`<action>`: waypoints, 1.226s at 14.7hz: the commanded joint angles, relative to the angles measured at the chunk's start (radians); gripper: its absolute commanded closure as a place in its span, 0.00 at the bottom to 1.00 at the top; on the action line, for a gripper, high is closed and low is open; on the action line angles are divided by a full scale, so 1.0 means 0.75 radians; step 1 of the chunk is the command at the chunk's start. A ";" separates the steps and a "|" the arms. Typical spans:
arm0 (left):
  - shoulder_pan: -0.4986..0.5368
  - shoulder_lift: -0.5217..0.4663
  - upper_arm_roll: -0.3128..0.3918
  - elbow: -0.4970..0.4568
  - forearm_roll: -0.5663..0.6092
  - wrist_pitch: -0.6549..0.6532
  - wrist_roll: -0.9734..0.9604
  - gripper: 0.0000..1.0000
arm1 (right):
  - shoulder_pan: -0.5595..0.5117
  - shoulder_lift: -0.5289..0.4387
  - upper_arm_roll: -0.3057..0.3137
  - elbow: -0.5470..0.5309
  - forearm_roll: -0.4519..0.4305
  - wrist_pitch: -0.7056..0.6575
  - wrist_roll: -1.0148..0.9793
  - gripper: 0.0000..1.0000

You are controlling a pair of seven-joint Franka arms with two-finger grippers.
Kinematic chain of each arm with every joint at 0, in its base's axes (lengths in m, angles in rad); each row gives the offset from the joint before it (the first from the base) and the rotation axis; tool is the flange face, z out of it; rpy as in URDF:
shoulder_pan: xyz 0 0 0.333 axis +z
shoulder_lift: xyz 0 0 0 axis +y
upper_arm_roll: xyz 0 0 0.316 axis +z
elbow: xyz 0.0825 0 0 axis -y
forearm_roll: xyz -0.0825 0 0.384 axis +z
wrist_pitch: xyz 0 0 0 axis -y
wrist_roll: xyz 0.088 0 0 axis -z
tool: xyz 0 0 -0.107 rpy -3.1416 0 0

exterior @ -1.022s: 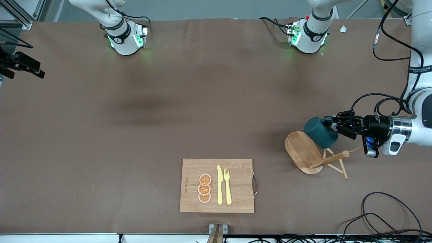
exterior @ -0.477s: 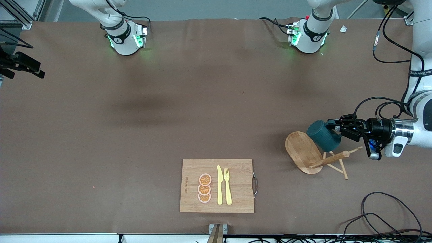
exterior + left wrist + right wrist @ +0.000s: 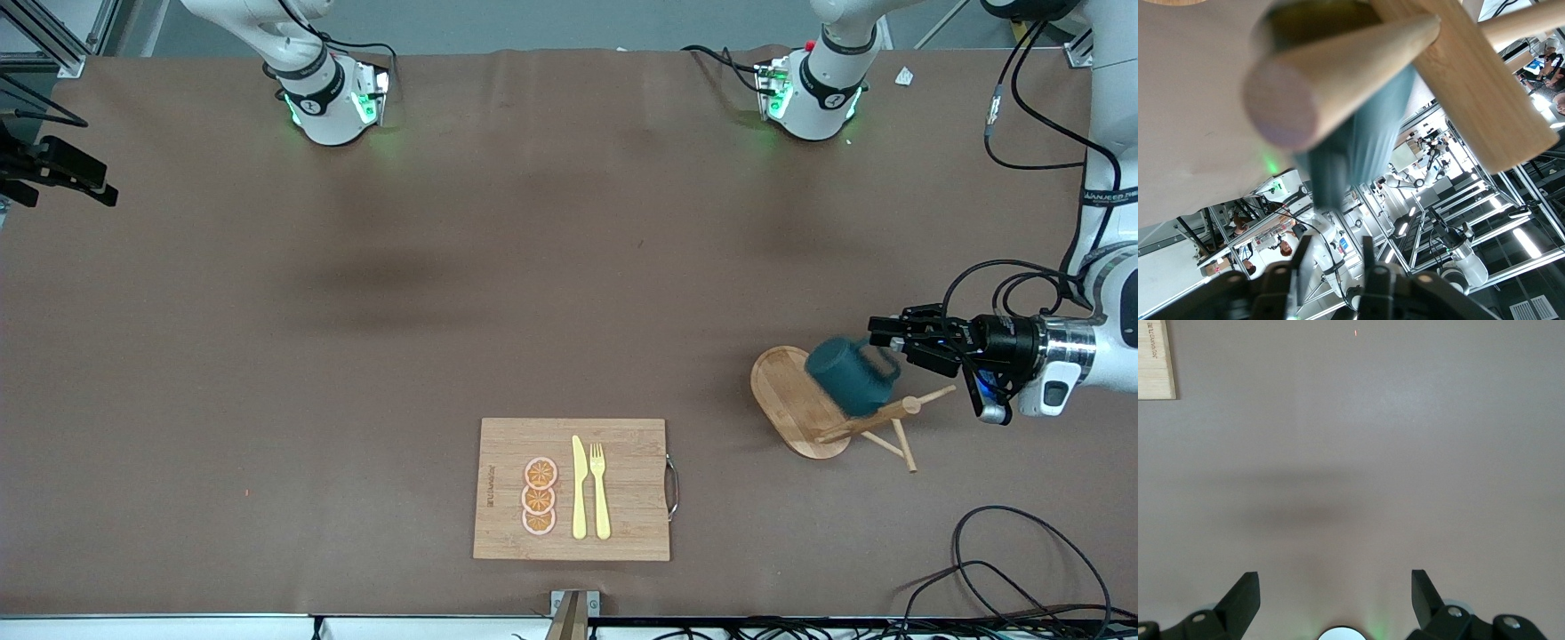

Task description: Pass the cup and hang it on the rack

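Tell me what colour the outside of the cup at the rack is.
Dark teal; the cup shows best in the front view, against the light wooden rack.

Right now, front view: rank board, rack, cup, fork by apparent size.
1. board
2. rack
3. cup, though it hangs above the table, closer to the camera, so it may look larger than it is
4. fork
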 commanded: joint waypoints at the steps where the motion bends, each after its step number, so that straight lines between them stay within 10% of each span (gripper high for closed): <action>1: 0.001 -0.009 0.000 0.024 -0.013 -0.022 -0.012 0.00 | 0.000 -0.040 0.007 -0.040 -0.017 0.007 -0.010 0.00; 18: -0.015 -0.281 -0.088 0.327 0.719 -0.027 -0.088 0.00 | -0.004 -0.040 0.007 -0.040 -0.017 0.007 -0.012 0.00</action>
